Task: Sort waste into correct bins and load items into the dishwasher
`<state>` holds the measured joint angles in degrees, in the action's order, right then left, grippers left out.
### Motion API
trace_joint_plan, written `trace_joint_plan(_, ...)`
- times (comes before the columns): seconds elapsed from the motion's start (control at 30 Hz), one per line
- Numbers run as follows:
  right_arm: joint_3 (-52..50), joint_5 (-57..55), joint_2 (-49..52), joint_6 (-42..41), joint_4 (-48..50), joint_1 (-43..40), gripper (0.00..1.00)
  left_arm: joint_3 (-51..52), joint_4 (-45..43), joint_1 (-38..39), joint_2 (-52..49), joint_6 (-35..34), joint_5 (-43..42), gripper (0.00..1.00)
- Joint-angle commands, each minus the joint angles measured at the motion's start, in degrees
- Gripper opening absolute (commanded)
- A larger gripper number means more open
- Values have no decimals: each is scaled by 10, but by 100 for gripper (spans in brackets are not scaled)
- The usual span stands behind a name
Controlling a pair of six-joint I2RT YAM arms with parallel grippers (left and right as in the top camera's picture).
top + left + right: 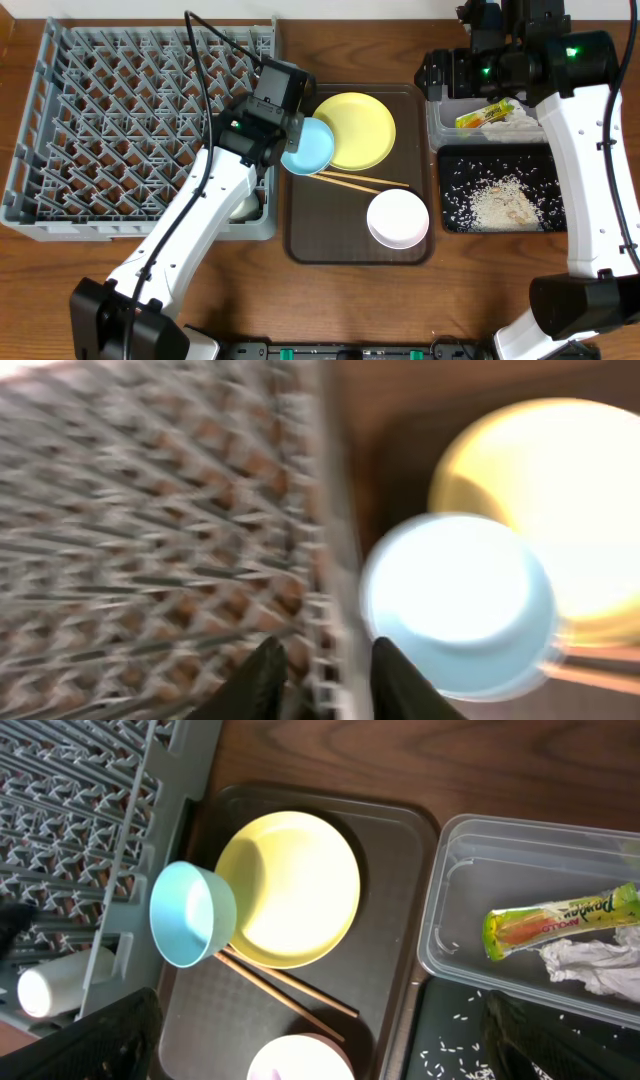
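The left gripper [330,680] has its fingers slightly apart, but blur hides whether they pinch the light blue bowl [309,147], tilted just beside the dish rack [60,120] wall. A loose hold could drop it on the yellow plate [358,128]. The right gripper [330,1055], spread wide above the clear plastic container, is cropped at the frame's edge.
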<state>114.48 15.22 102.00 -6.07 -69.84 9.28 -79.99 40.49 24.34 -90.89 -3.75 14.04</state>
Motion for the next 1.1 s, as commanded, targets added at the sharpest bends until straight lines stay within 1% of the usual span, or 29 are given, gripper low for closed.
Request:
trace_joint_plan(0.0,1,-4,3,-1,-1,5,99,7,3,1,-6,-16,-147,38)
trace_joint_plan(0.07,1,-4,3,-1,-1,5,99,15,-3,1,-11,-21,-165,40)
trace_joint_plan(0.13,1,-4,3,-1,-1,5,99,21,-9,1,-21,-38,-165,42)
trace_joint_plan(0.3,1,-4,3,-1,-1,5,99,21,-13,2,-62,-39,-176,42)
trace_joint_plan(0.4,1,-4,3,-1,-1,5,99,21,-28,3,-95,-39,-201,42)
trace_joint_plan(0.63,1,-4,3,-1,-2,5,99,21,-53,5,-129,-38,-200,42)
trace_joint_plan(0.9,1,-4,3,-1,-2,5,99,21,-63,7,-193,-36,-201,42)
trace_joint_plan(1.07,1,-4,3,-1,-2,5,99,21,-61,27,-190,-36,-203,42)
